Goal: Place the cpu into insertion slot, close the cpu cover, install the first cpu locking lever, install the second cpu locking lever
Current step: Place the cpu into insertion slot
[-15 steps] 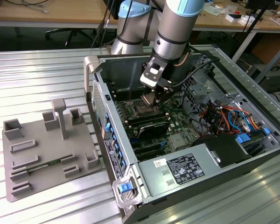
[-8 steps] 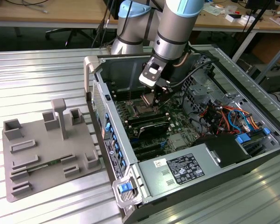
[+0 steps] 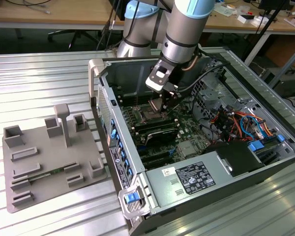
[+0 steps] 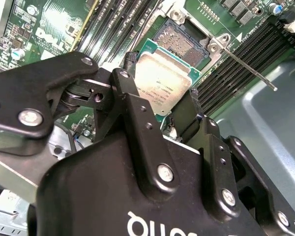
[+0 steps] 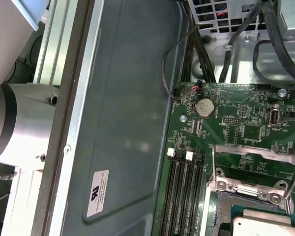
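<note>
Ribbed metal tabletop point(image 3: 39, 73), long wooden desks point(image 3: 49, 14) behind, dark floor point(image 3: 19, 43) beneath them

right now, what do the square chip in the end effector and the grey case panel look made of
Square silver-grey chip: brushed metal lid on a green circuit-board base showing at its edges. Grey case panel: likely sheet steel, satin finish, pressed ridges.

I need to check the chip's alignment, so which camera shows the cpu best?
The second wrist view: the cpu sits mid-picture with its metal top facing the camera, held by the gripper close to the insertion slot. The first wrist view catches just one corner of it. In the exterior view the arm largely hides it.
</note>
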Robot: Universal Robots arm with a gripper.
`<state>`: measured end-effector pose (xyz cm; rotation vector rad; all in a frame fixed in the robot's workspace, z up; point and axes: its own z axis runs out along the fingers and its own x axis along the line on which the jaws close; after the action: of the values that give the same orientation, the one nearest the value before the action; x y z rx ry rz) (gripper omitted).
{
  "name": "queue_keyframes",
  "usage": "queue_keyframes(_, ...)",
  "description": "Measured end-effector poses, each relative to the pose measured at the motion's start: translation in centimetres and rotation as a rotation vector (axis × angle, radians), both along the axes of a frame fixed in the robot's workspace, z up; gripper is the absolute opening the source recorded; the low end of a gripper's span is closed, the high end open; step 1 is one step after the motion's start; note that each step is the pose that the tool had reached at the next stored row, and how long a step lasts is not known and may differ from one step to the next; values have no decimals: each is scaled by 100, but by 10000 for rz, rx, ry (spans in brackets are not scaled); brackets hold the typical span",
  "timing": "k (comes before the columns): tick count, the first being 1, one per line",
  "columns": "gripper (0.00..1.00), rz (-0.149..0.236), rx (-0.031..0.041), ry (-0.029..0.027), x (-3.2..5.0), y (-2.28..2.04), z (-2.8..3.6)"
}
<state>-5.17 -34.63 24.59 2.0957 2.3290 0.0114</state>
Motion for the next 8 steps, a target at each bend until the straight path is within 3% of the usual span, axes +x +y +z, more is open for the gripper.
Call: queue_keyframes(8, 55, -332, 0, 0, 0, 0, -6)
